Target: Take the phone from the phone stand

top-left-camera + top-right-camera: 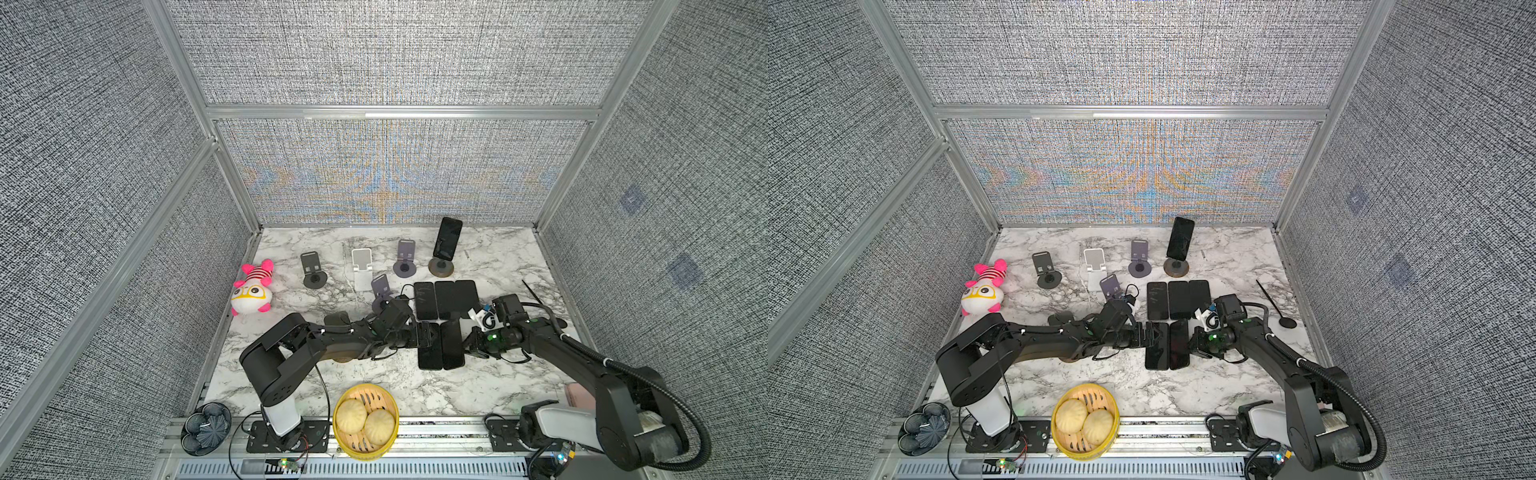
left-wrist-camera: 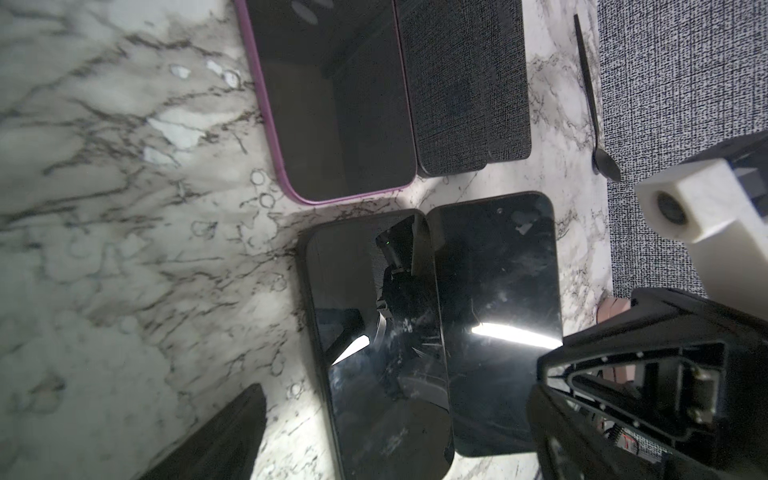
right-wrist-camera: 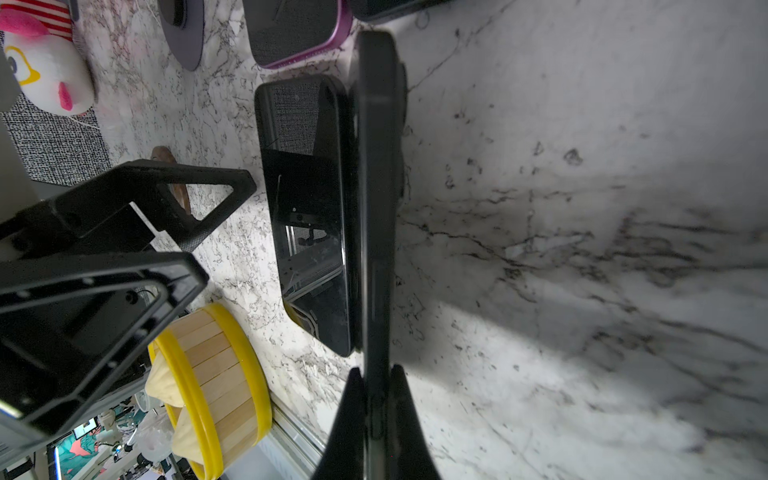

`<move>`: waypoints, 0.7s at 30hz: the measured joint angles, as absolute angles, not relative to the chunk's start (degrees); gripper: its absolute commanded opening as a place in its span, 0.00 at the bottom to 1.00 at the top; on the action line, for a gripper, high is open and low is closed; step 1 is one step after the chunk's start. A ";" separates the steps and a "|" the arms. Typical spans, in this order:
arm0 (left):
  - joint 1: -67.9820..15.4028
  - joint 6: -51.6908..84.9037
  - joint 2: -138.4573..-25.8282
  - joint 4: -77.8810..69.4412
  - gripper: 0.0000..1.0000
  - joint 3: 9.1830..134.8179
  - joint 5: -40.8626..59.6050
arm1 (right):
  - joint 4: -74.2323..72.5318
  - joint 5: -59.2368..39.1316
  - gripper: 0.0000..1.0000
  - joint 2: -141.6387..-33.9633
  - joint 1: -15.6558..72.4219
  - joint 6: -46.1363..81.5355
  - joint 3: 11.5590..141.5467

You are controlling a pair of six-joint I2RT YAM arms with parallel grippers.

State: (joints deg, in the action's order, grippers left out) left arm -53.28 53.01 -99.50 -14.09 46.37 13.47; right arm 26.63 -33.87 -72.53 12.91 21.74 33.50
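Currently your right gripper (image 3: 376, 374) is pinched on the held phone (image 3: 376, 187), and only the right wrist view proves it. There you see the phone edge-on, its thin side caught between both fingertips. In both top views that same phone reads as the right one of a front pair, its long side against the neighbour phone (image 1: 429, 357). It tips off the table (image 1: 478, 386), as you can tell from the right wrist view.

Your left gripper (image 1: 429, 337) hangs over the neighbour phone with its fingers spread wide; the right wrist view shows that gap best.

The left wrist view gives you what the top views hide. The purple-cased phone (image 2: 332, 104), in the back row just behind the neighbour, shows its coloured rim, and its corner sits just beside the front pair's ends.

One more, the last phone (image 1: 447, 238), leans upright on the brown-based stand (image 1: 441, 268) at the back right, well apart from both grippers.

For room, bare marble opens on the held phone's outer side, under your right arm. It also opens in front of the pair, down to the steamer basket (image 1: 365, 453) at the front edge. A black spoon (image 1: 1286, 322) lies near the right edge, beside your right arm.
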 measured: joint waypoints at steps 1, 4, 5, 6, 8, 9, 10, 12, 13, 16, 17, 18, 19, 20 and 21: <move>-53.30 53.01 -99.57 -14.09 0.99 46.37 13.47 | 26.65 -33.87 0.01 -72.64 12.91 21.67 33.56; -53.49 53.17 -99.92 -14.39 0.99 46.37 13.47 | 26.76 -33.76 0.03 -72.99 12.82 21.32 33.74; -53.54 53.21 -100.09 -14.76 0.99 46.39 13.47 | 26.76 -33.71 0.03 -73.19 12.80 21.28 33.78; -53.58 53.43 -100.31 -15.18 0.99 46.39 13.50 | 26.74 -33.71 0.04 -73.36 12.73 21.15 33.78; -53.63 53.91 -100.62 -15.99 0.99 46.41 13.50 | 26.70 -33.71 0.05 -73.69 12.60 21.12 33.78; -53.69 54.13 -100.82 -16.25 0.99 46.50 13.50 | 26.68 -33.71 0.06 -73.89 12.43 21.10 33.78; -53.78 54.17 -100.99 -16.47 0.99 46.63 13.50 | 26.68 -33.71 0.07 -74.08 12.36 21.10 33.78; -54.02 54.48 -101.27 -16.64 0.99 46.94 13.54 | 26.61 -33.69 0.08 -74.65 12.23 21.10 33.78; -54.17 54.50 -101.34 -16.69 0.99 47.00 13.54 | 26.57 -33.65 0.09 -74.98 11.99 21.06 33.78; -54.28 54.72 -101.45 -16.88 0.99 47.03 13.63 | 26.63 -33.45 0.11 -75.94 11.49 20.60 33.78; -54.33 54.74 -101.45 -16.91 0.99 47.03 13.63 | 26.63 -33.32 0.12 -76.20 11.25 20.51 33.78; -54.35 54.87 -101.45 -16.91 0.99 47.03 13.61 | 26.63 -33.28 0.12 -76.42 11.14 20.49 33.78; -54.39 54.94 -101.45 -16.91 0.99 47.03 13.61 | 26.61 -33.26 0.13 -76.66 11.00 20.45 33.78; -54.46 54.94 -101.47 -16.88 0.99 47.07 13.58 | 26.59 -33.26 0.13 -76.93 10.87 20.25 33.78; -54.57 54.94 -101.56 -16.93 0.99 47.16 13.61 | 26.57 -33.19 0.14 -77.21 10.76 20.25 33.78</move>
State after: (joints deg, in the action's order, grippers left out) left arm -54.57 54.94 -101.56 -16.93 47.16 13.61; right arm 26.57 -33.19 -77.21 10.76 20.25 33.78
